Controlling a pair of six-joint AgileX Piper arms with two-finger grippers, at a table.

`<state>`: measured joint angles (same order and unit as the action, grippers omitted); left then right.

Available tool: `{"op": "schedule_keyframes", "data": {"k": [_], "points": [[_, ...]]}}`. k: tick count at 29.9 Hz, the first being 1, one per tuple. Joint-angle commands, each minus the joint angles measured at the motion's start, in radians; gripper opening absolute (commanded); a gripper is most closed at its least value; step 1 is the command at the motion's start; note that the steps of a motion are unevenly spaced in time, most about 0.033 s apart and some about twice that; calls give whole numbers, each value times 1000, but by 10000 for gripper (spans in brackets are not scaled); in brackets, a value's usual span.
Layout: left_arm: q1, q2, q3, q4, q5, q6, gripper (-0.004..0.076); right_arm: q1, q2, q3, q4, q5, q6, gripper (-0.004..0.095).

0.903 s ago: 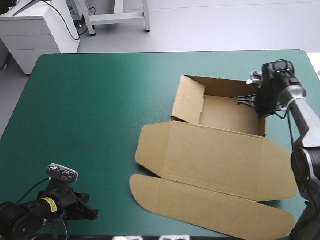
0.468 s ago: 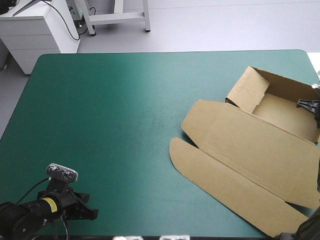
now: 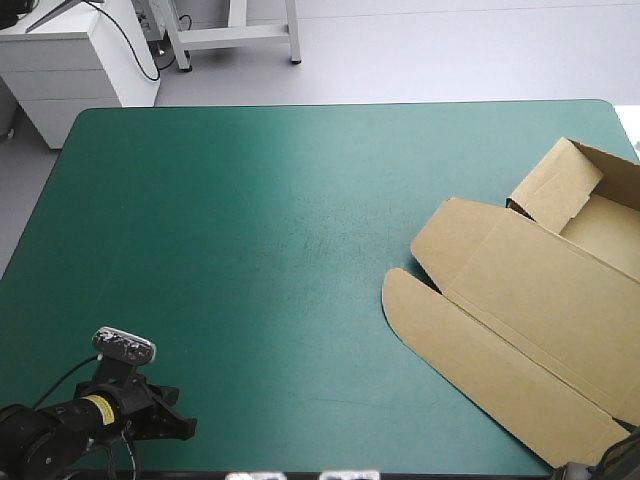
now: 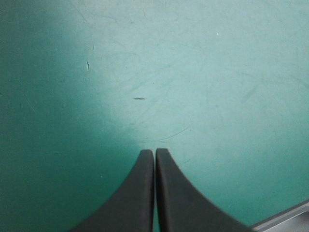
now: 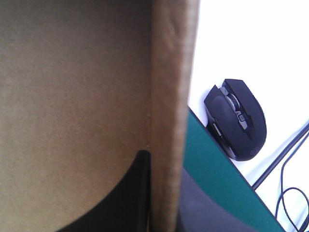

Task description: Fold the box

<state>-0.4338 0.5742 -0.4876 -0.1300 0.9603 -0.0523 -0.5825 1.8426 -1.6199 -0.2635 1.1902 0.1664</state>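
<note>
Pinching a raised wall of the box (image 3: 520, 300) in the all-but-closed right gripper (image 5: 161, 164), idling the closed, empty left gripper (image 4: 155, 151) well apart, risking a tip from overhang at the right edge of the table (image 3: 200, 250).

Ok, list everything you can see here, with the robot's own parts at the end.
box: one, brown, right side of the table, walls raised at its far end, lid flat.
table: one, teal-green cover, under everything.
computer mouse: one, black, just past the cover's edge, beside the box wall.
left claw: one, black, shut, over bare cover at the near left corner.
right claw: one, black, shut on the box wall.
</note>
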Motion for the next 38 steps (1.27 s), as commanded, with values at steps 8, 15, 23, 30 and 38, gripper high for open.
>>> {"op": "schedule_keyframes", "data": {"k": [8, 15, 23, 30, 38], "points": [[-5, 5, -27, -8, -44, -7, -8, -12, -54, -29, -115, 6, -18, 290], [-5, 5, -27, -8, -44, -5, -8, -12, -61, -29, -106, 15, -49, 516], [-5, 5, -27, -8, -44, -5, -8, -12, -132, -29, -106, 36, -49, 516], [-5, 5, -27, -8, -44, -5, -8, -12, -233, -27, -23, 61, -49, 515], [-5, 5, -27, -8, -44, -5, -8, -10, -361, -16, 201, 57, -49, 512]]}}
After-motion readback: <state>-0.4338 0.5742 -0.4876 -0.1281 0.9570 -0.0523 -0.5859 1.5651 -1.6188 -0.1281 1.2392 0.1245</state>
